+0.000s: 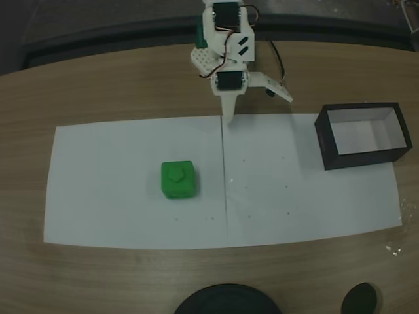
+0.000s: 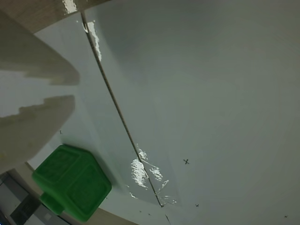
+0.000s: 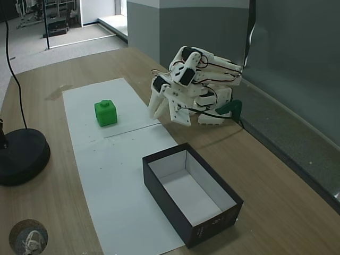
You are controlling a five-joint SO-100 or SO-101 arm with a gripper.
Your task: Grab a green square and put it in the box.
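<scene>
White paper (image 1: 131, 196) over wooden table (image 1: 98, 91), possibly glossy.

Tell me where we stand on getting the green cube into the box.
Nothing is done yet. The green square sits untouched on the white paper, and the box is empty. The gripper hangs near the paper's far edge, jaws holding nothing. Reaching, grasping, carrying and dropping all remain.
</scene>
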